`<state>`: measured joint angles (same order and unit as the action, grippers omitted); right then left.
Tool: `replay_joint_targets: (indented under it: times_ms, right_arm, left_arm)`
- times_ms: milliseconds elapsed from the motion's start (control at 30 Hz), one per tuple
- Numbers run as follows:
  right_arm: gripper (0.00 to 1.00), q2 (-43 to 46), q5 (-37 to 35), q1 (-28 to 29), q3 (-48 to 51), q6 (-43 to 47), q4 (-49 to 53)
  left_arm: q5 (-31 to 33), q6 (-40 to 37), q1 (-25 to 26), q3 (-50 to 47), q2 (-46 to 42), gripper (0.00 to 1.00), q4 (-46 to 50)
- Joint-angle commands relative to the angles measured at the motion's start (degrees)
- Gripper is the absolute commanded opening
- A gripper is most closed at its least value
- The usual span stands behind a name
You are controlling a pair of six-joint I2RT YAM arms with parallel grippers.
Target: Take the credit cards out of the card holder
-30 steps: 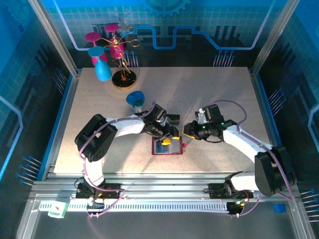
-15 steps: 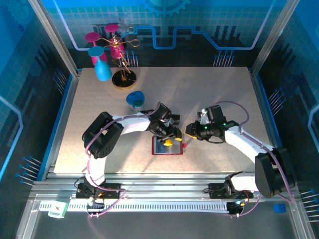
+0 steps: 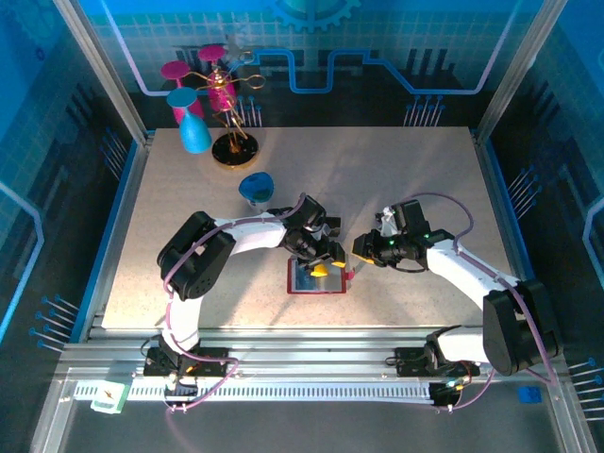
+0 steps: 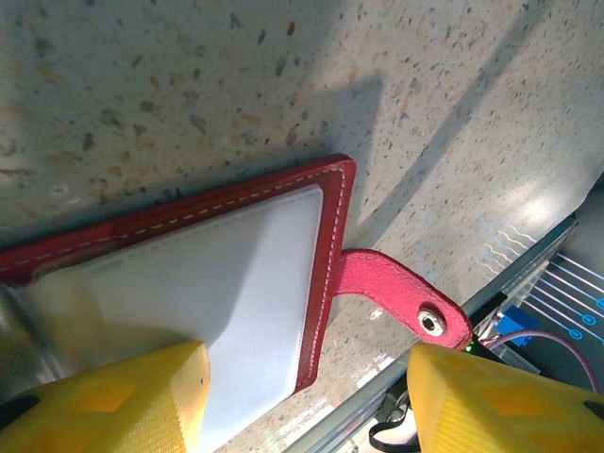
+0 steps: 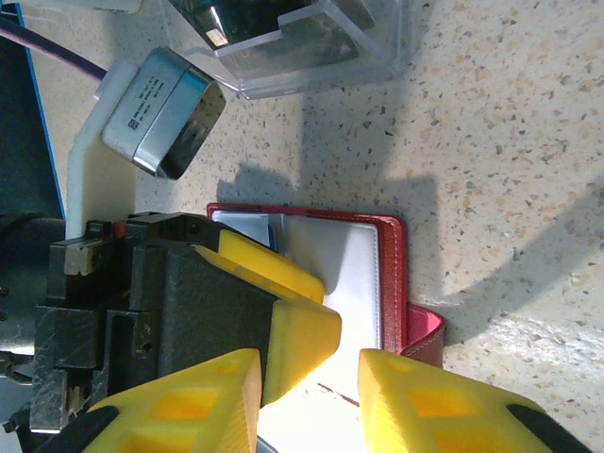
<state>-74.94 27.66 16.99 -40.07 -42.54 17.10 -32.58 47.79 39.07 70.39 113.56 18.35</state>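
Observation:
The red card holder [image 3: 316, 280] lies open on the table, its pale inner pocket [image 4: 217, 283] facing up and its snap tab [image 4: 406, 304] sticking out to one side. A bluish credit card edge [image 5: 253, 229] peeks from a pocket. My left gripper [image 3: 321, 266] is open right over the holder, with one yellow fingertip [image 4: 113, 396] on the pale pocket and the other beyond the tab. My right gripper [image 3: 357, 253] hovers open just right of the holder [image 5: 394, 274], close to the left gripper's fingers [image 5: 293, 302]. Nothing sits between its own fingers [image 5: 434, 406].
A clear plastic tray [image 5: 311, 57] with something dark and flat in it sits just beyond the holder. A blue cup [image 3: 255, 187] stands behind the left arm. A gold stand with pink and blue cups [image 3: 212, 109] is at the far left. The table's near edge is close.
A second ago the left arm's elbow swung right and its gripper settled lower over the holder. The right gripper edged slightly away from it. Almost nothing moves in the last half second.

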Motion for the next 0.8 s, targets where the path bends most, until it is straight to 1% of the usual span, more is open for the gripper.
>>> replay_joint_targets:
  times_ms: [0, 367, 767]
  right_arm:
    - [0.33, 0.3, 1.5, -0.9, 0.7, 0.6, 0.4]
    - [0.33, -1.2, 2.1, -0.3, 0.6, -0.6, -1.0]
    - [0.33, -5.5, 1.9, 2.9, -1.4, -2.1, -3.2]
  left_arm:
    - [2.0, -1.4, 0.4, 1.4, -1.5, 0.59, 3.1]
    - [2.6, -1.4, -0.9, -0.6, -4.2, 0.59, 2.7]
    - [3.7, -1.0, -3.4, -7.5, -9.8, 0.59, 1.0]
